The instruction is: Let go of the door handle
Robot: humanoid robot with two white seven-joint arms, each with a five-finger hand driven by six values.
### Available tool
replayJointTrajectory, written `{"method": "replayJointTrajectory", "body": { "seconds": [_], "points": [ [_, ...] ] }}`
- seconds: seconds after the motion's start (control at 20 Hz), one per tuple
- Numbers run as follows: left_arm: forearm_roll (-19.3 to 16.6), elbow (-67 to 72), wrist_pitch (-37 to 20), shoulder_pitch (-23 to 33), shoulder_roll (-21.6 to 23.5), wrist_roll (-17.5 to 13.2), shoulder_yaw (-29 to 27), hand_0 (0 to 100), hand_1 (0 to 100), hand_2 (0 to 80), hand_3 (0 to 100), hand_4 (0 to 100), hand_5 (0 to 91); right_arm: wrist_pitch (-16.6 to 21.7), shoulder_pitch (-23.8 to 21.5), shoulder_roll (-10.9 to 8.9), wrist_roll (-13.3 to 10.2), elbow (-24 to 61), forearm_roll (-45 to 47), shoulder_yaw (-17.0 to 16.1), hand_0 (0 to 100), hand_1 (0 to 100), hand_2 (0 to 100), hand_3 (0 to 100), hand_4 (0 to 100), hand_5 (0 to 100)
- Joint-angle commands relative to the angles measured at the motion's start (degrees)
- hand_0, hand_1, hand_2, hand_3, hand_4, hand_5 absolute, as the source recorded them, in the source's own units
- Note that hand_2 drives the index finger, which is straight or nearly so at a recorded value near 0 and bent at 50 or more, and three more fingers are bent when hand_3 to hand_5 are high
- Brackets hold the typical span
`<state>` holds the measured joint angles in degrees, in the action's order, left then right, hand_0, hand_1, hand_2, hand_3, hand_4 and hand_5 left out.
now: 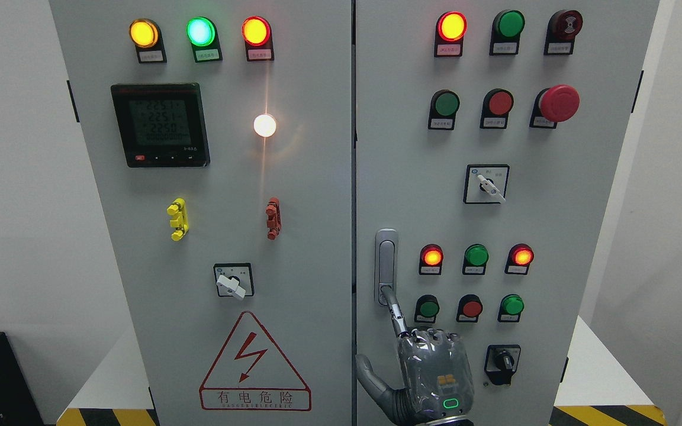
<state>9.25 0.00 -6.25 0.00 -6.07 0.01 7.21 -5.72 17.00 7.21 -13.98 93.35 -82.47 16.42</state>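
Silver door handle (386, 266) upright, long axis vertical, right hand (430, 373) forefinger seemingly touching its base

buttons (472, 307) crowd handle (386, 266), left side seemingly clear

The hand (430, 373) is shiny grey metal with jointed silver fingers (397, 313), an orange patch and a green-lit oval on its back.

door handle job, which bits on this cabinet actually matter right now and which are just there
In the job:
- door handle, upright on the right door's left edge
- right hand, one extended finger touching the handle's lower end

Just there:
- indicator lamps
- red emergency stop button
- rotary switch
- digital meter
- yellow clip and red clip
- warning triangle
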Motion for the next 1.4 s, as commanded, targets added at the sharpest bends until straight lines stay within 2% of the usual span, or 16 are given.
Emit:
{"method": "replayJointTrajectory", "body": {
  "seconds": [0.0,1.35],
  "points": [
    [-0.02,1.67,0.01,-1.58,0.00,-0.01,0.00,12,56,0.0,0,0,0.0,0.01,-0.04,-0.01,0.18,-0.97,0.03,0.19,32,24,5,100,100,100],
    [-0.02,1.67,0.01,-1.49,0.00,-0.01,0.00,12,56,0.0,0,0,0.0,0.10,-0.65,-0.01,0.18,-1.41,0.03,0.55,31,24,7,100,100,100]
  ]
}}
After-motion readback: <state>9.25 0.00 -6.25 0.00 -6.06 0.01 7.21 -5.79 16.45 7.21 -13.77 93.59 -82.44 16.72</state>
